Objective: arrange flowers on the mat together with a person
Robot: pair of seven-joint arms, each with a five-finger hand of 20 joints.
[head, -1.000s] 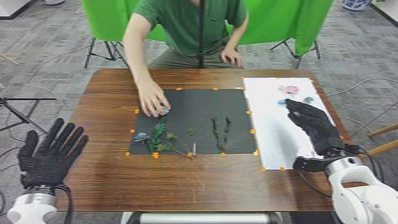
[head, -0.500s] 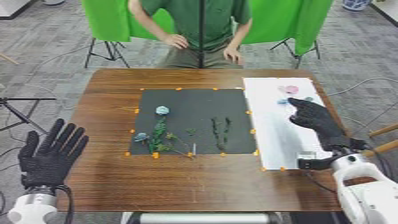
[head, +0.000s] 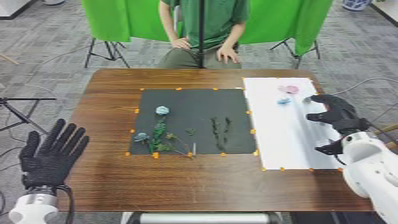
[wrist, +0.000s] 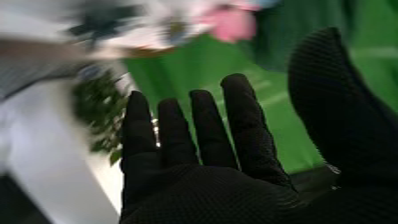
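Nearest, by the left edge of the table [head: 204, 185], the left hand [head: 46, 160] is open and empty, its fingers spread straight. Toward the dark mat's [head: 191, 112] near left corner lie a blue flower [head: 141, 136] and leafy greenery [head: 159, 134]; two slim sprigs [head: 215, 132] lie side by side, closer to its right edge. The right hand [head: 338, 114] hangs over the right edge of the white mat [head: 280, 135], released, fingers straight, thumb apart. A pale blue bloom [head: 162, 110] tops the greenery toward the dark mat's far left corner. Near the white mat's far edge lie a small blue flower [head: 284, 101] and, beyond it, a pink flower [head: 290, 89].
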